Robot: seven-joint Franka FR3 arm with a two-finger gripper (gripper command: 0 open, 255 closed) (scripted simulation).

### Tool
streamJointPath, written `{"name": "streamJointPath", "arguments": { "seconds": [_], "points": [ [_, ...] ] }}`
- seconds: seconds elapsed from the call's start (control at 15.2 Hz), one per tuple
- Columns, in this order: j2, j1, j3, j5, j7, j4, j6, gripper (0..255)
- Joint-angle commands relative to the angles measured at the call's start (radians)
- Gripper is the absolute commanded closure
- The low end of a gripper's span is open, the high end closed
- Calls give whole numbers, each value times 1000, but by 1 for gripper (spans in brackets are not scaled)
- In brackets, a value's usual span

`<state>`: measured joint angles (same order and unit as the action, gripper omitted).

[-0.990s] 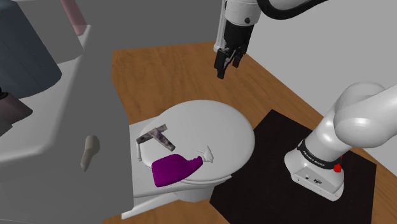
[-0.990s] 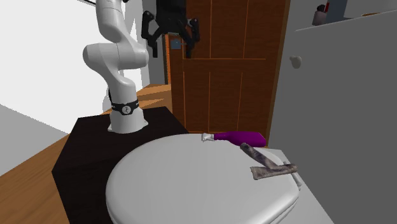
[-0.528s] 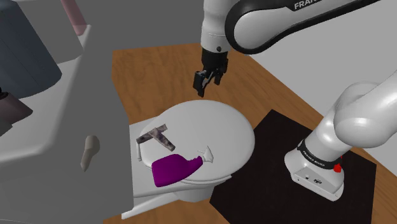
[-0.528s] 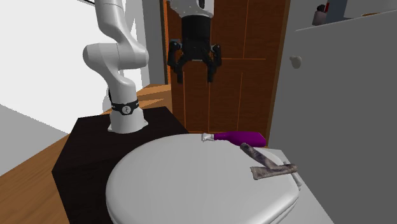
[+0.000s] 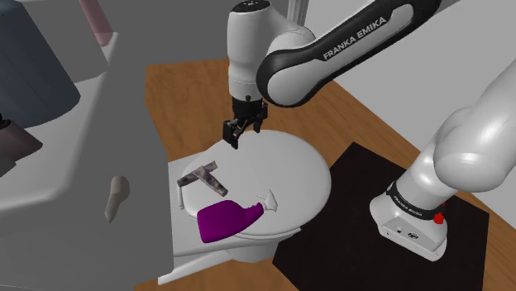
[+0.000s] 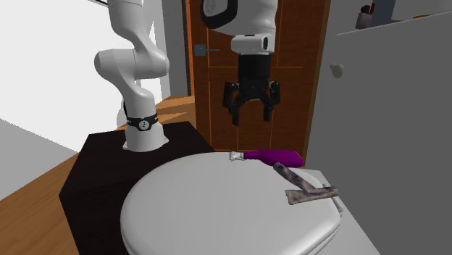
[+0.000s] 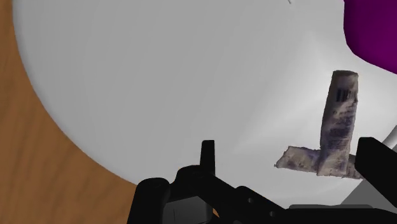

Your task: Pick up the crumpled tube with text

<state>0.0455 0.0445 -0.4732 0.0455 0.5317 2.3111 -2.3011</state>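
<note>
- Hovering above the closed toilet lid (image 5: 285, 165), the black gripper (image 6: 251, 116) points downward. Its two fingers are spread well apart and there is nothing between them.
- The lid is a broad, smooth, pale grey oval. At one end it meets a flat pale ledge (image 5: 183, 244).
- The crumpled tube (image 5: 203, 175) lies flat on the lid near that ledge end. It is bent into an L shape, grey-brown, with dark print on it, and nothing touches it.
- In the wrist view the tube lies below the gripper, closer to one finger than to the other, with bare lid surface around it.
- A purple bottle (image 5: 223, 220) with a white nozzle lies on its side near the tube but apart from it, toward the shoulder view's lower edge.
- The floor (image 5: 190, 91) is warm brown wood and shows around the toilet.
- The stand (image 5: 339, 215) is a black box just beside the toilet, on the shoulder view's right. The white arm (image 5: 331, 50) rises from it and bends over the lid.
- In the second exterior view a brown panelled door (image 6: 290, 51) stands behind the gripper. A plain grey cabinet front (image 6: 391, 145) with a small round knob (image 6: 335, 69) takes up that view's right.
- In the shoulder view a grey counter (image 5: 74, 140) runs along the left, beside the toilet.
</note>
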Motion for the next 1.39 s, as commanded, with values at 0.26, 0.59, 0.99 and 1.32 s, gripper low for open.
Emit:
{"name": "streamJointPath", "arguments": {
  "seconds": [0.26, 0.59, 0.99, 1.32],
  "points": [
    [-261, 50, -15, 167, 188, -138, -80, 0],
    [-464, 133, 26, 278, 302, -288, -105, 0],
    [-575, 181, 63, 331, 349, -352, -144, 0],
    [-612, 193, 81, 353, 364, -356, -175, 0]
  ]
}}
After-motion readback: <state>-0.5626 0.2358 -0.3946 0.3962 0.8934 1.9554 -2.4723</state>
